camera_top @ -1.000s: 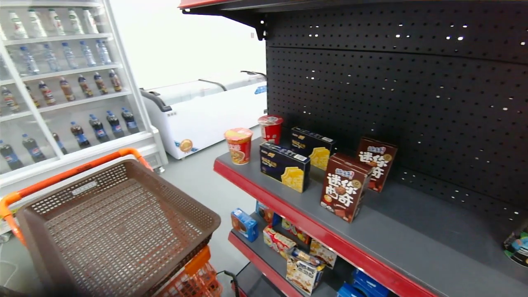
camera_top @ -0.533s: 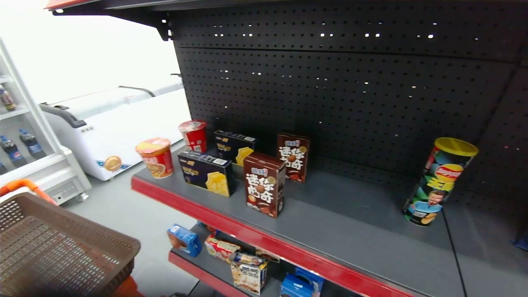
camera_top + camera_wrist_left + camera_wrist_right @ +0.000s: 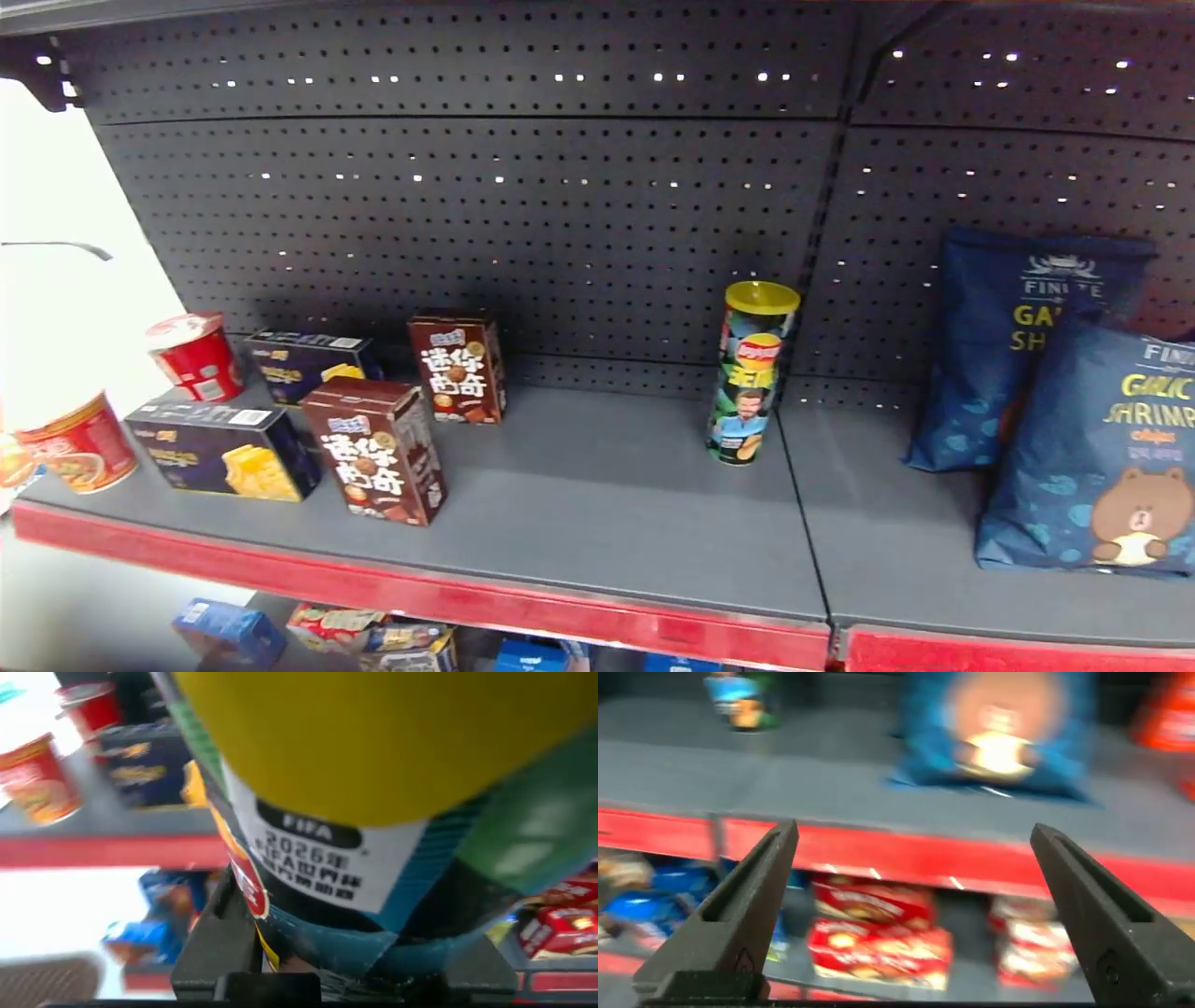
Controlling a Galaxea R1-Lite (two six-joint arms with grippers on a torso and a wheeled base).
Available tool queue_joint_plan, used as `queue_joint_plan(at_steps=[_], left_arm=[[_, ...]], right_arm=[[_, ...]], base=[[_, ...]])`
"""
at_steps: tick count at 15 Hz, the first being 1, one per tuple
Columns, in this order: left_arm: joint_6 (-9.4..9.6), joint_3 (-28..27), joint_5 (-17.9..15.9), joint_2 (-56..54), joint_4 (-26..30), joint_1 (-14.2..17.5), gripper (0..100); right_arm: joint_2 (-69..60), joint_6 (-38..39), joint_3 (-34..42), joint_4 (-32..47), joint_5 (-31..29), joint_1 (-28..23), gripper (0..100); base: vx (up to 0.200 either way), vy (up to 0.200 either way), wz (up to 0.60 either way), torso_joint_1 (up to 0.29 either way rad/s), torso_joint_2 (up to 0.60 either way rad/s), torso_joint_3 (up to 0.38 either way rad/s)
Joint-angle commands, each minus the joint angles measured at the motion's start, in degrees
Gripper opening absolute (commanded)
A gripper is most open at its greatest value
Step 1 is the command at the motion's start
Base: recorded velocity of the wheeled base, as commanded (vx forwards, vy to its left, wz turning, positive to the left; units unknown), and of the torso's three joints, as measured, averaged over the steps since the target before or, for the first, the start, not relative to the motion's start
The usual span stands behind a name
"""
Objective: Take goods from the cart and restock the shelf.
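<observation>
My left gripper [image 3: 346, 966] is shut on a chips can [image 3: 374, 812] with a yellow lid, held close to the camera in front of the shelf's red front edge [image 3: 103, 849]. A matching chips can [image 3: 754, 373] stands upright mid-shelf on the grey shelf board [image 3: 597, 504]. My right gripper [image 3: 915, 835] is open with nothing between its fingers. It faces the red shelf edge [image 3: 906, 854] below a blue bear-printed snack bag [image 3: 994, 728].
Left on the shelf stand two cup noodles [image 3: 79, 448], two navy boxes [image 3: 219, 453] and two brown boxes [image 3: 378, 457]. Two blue snack bags [image 3: 1102, 448] lean at the right. Between the brown boxes and the can the board is bare. Several packs [image 3: 373, 635] fill the lower shelf.
The head camera has swung to the right: the cart and fridge have left the picture, and the shelf's middle with the chips can and blue bags has come in.
</observation>
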Motion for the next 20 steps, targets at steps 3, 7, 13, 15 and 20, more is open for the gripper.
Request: queue_joint_plan(at_steps=[3,7,13,15,20], left_arm=[[0.00,-0.5,0.8,0.2,-0.1,0.0,0],[0.17,-5.3,3.0,0.4,0.0,0.0,0],[2.72,-12.1,8.0,-0.1,7.7,0.6,0],[2.98,-12.2,8.1,-1.4,8.2,0.6,0],[2.81,-8.4,7.9,-1.4,8.0,0.4,0]], right_arm=[[0.0,0.1,0.0,0.0,0.0,0.0,100],[0.0,0.1,0.0,0.1,0.2,0.0,100],[24.2,-0.5,-14.1,-3.3,9.2,3.1,100],[31.6,-3.4,-18.0,-5.8,14.1,9.2,100],[56.8,-2.0,-29.2,-17.6,16.3,18.5,100]], base=[[0.000,0.000,-0.40,0.002,0.00,0.000],[0.000,0.000,0.00,0.000,0.00,0.000],[0.000,0.000,0.00,0.000,0.00,0.000],[0.000,0.000,0.00,0.000,0.00,0.000],[0.000,0.000,0.00,0.000,0.00,0.000]])
